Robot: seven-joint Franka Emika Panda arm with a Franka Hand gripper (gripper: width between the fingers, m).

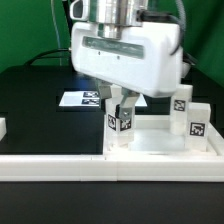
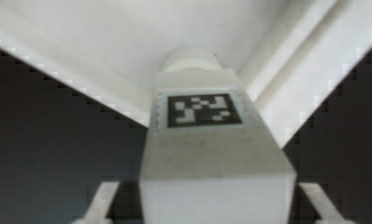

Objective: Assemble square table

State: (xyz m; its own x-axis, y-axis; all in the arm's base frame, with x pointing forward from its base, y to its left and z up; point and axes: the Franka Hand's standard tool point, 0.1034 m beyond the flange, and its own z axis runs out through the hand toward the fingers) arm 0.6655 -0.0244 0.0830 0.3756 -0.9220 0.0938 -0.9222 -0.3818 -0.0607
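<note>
Claw [image 1: 120, 108] clamped on white tagged leg [image 2: 204, 140], upright over tray-like tabletop [image 1: 165, 143].

The square table top [image 1: 165, 140] is seen lying flat on the black worktop, white, tray-like with a raised rim, towards the exterior view's right. Several white block legs with black-and-white tags are seen standing upright on it. One leg [image 1: 121, 122] [image 2: 204, 140] stands at the top's near corner on the exterior view's left. Two more legs [image 1: 196, 125] [image 1: 181, 105] are set close together towards the exterior view's right.
</note>
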